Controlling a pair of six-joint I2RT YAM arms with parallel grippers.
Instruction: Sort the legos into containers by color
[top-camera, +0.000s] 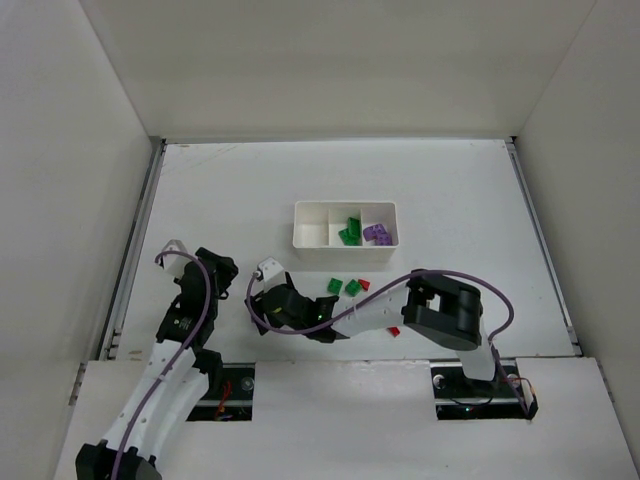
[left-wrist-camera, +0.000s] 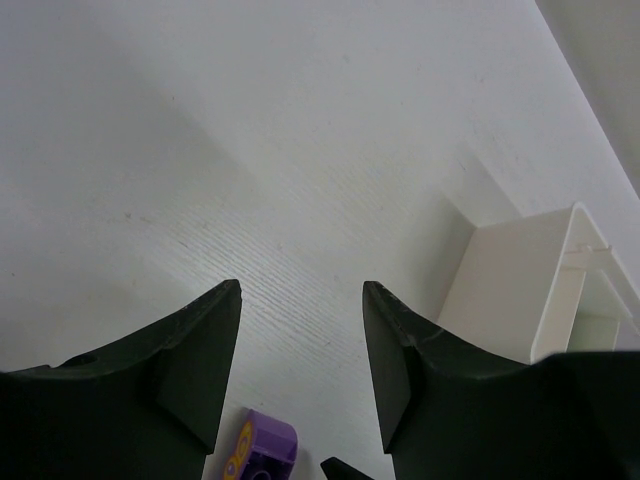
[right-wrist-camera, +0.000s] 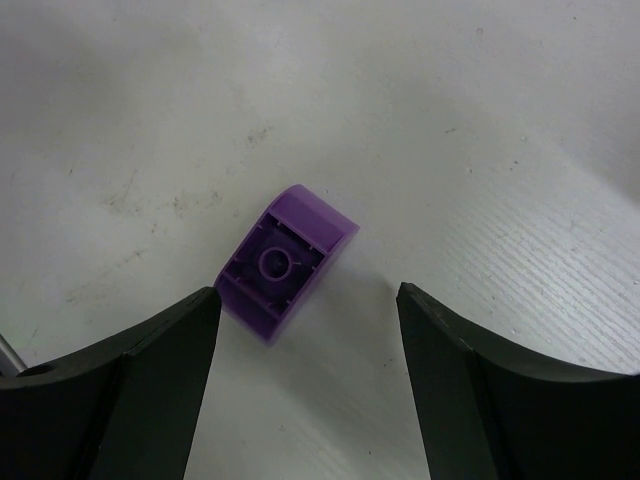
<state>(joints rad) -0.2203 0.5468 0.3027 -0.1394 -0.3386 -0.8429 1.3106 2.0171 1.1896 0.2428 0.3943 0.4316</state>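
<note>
The right arm is reaching across to the left over the white counter (top-camera: 210, 190), and the right gripper (right-wrist-camera: 308, 295) is hanging open just above it. A small purple plastic brick (right-wrist-camera: 287, 262) is lying on the counter between its two dark fingers (right-wrist-camera: 150, 380), apart from both. The brick is turned upside down, so its hollow underside with one round tube is facing the camera. In the right wrist view its long axis is running on a diagonal from lower left to upper right, and the smooth sloped end is pointing to the upper right. From above, the right gripper (top-camera: 270, 303) is hiding this brick.

The left gripper (left-wrist-camera: 302, 288) is also standing open, with bare counter showing between its tips. A small purple piece (left-wrist-camera: 262, 445) is showing at the bottom edge of that view, low between the fingers. I cannot tell if it is the same brick.

The white rectangular plastic tray (top-camera: 345, 207) is sitting farther back, with its long axis going left to right. Green bricks (top-camera: 350, 230) are lying in the middle compartment and purple bricks (top-camera: 378, 233) in the right one. Between the tray and the right arm, two loose green bricks (top-camera: 335, 286) and a red brick (top-camera: 364, 284) are lying close together. Another red brick (top-camera: 394, 331) is lying just beside the arm.
</note>
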